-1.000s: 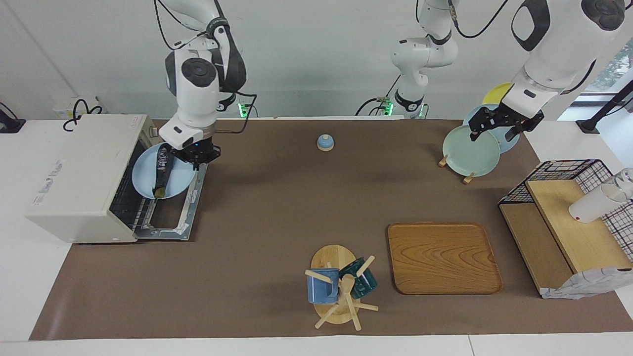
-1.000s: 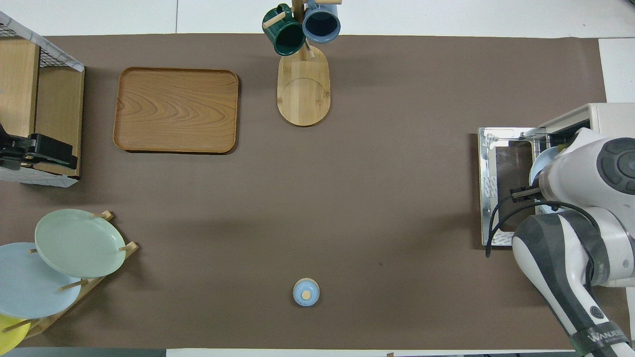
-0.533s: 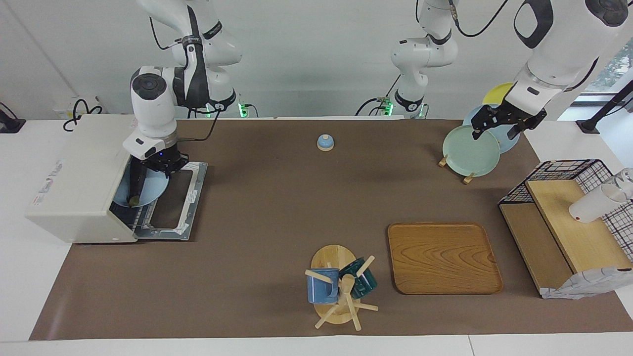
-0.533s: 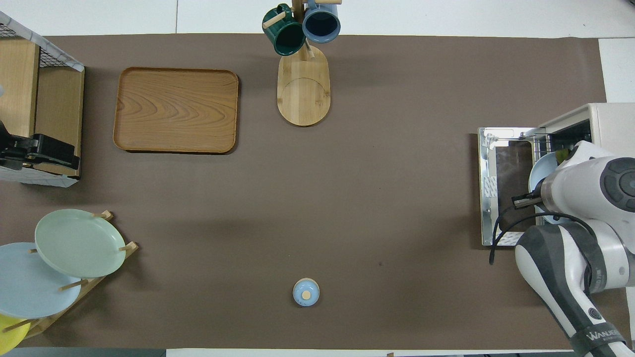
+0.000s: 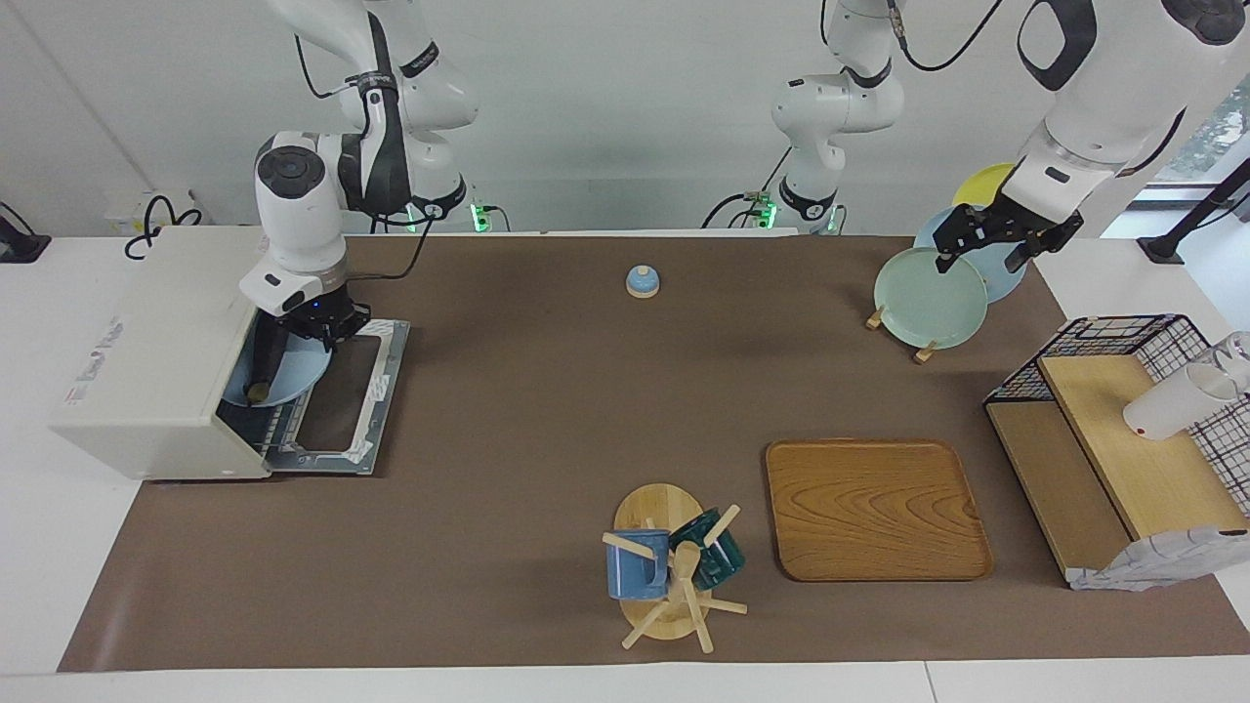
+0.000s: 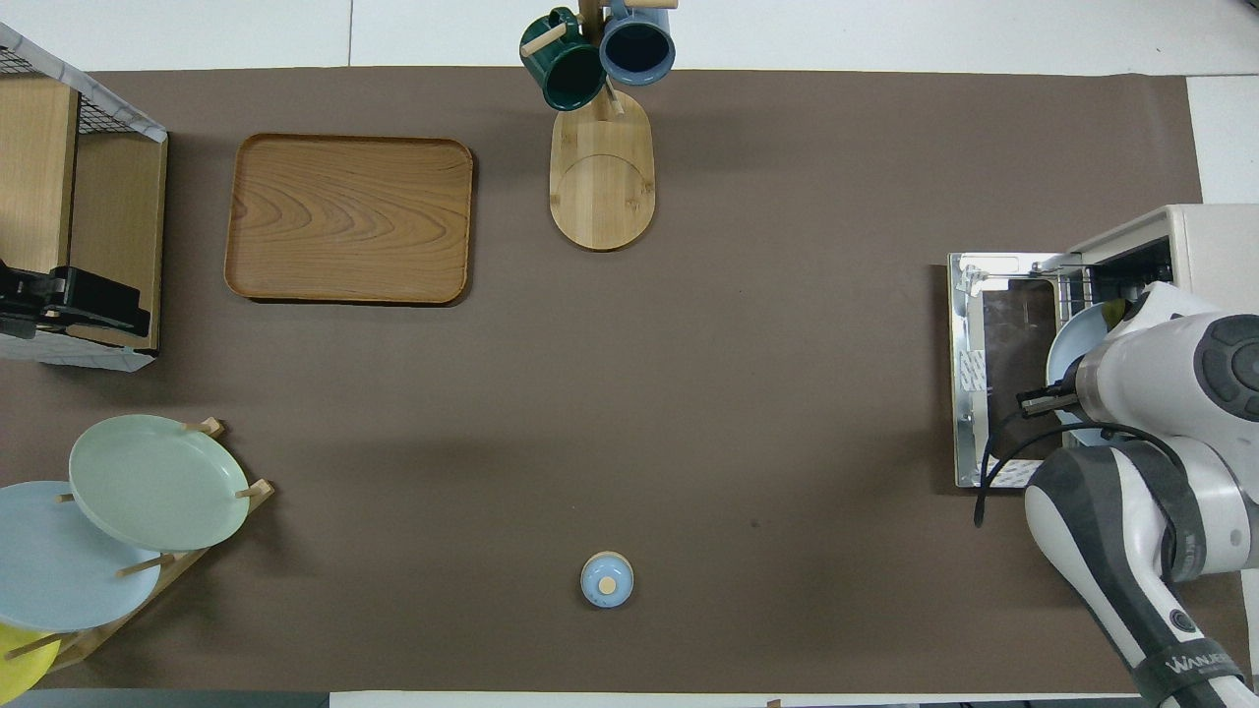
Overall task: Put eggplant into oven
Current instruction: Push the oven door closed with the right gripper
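Observation:
The off-white oven (image 5: pixel 146 342) stands at the right arm's end of the table, its door (image 5: pixel 342 400) folded down flat. My right gripper (image 5: pixel 317 327) is starting to open at the rim of a light blue plate (image 5: pixel 293 371) that sits half inside the oven's mouth. The dark eggplant (image 5: pixel 269 361) lies on the plate, its stem end pointing away from the robots. In the overhead view the right arm hides most of the plate (image 6: pixel 1067 344); only the eggplant's greenish tip (image 6: pixel 1116 313) shows beside the oven (image 6: pixel 1210 236). My left gripper (image 5: pixel 981 249) hangs open and empty near the plate rack.
A rack with a green plate (image 5: pixel 928 298) and blue and yellow plates stands at the left arm's end. A small blue knobbed lid (image 5: pixel 642 281) lies near the robots. A wooden tray (image 5: pixel 874 508), a mug tree (image 5: pixel 674 566) and a wire shelf (image 5: pixel 1113 430) stand farther out.
My right gripper has carried the plate with the eggplant a little lower and farther into the oven's mouth. The left gripper has risen slightly.

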`<control>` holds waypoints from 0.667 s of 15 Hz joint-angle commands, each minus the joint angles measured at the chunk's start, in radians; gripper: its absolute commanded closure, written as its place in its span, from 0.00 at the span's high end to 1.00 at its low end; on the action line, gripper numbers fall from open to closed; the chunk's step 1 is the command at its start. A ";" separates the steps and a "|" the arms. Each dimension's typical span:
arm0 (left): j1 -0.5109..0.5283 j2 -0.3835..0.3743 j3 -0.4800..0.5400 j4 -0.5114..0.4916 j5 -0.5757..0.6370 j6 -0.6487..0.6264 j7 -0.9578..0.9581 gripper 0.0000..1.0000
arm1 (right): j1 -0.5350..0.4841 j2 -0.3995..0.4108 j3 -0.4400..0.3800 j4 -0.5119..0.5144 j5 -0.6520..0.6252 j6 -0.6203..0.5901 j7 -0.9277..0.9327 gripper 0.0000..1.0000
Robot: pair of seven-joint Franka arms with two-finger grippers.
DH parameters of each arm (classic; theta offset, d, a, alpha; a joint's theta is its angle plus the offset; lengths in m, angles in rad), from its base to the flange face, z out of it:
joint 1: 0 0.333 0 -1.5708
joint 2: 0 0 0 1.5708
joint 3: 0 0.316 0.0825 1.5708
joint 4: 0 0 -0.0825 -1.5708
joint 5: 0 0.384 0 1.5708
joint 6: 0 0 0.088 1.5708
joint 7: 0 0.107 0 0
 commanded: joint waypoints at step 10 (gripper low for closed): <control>0.019 -0.025 -0.008 -0.021 -0.008 -0.011 -0.001 1.00 | 0.183 0.051 0.016 0.115 0.197 -0.054 0.163 0.00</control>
